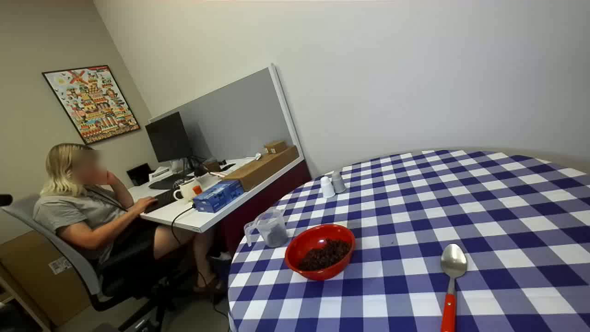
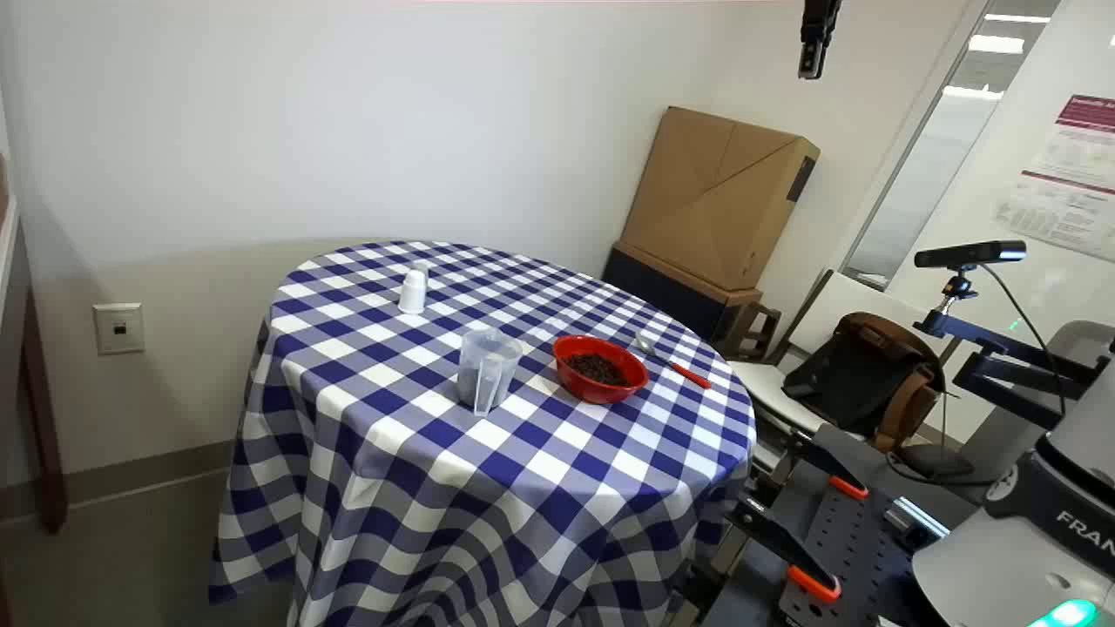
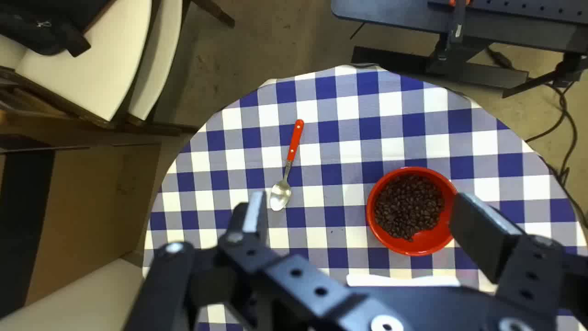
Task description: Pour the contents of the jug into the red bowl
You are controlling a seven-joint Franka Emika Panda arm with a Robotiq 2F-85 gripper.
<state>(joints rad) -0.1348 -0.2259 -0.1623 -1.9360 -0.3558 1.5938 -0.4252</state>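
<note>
One small see-through, colourless, roughly cylindrical jug with handle, seen in both exterior views, stood upright on the round surface spread with blue-and-white checked cloth, near but apart from one round, glossy red bowl; said bowl held dark brown beans and stood between the jug and one red-handled metal spoon, which lay flat; one small white shaker and one small grey shaker stood close together; one black two-fingered pincer, in the wrist view, hung above the surface, fingers well apart
</note>
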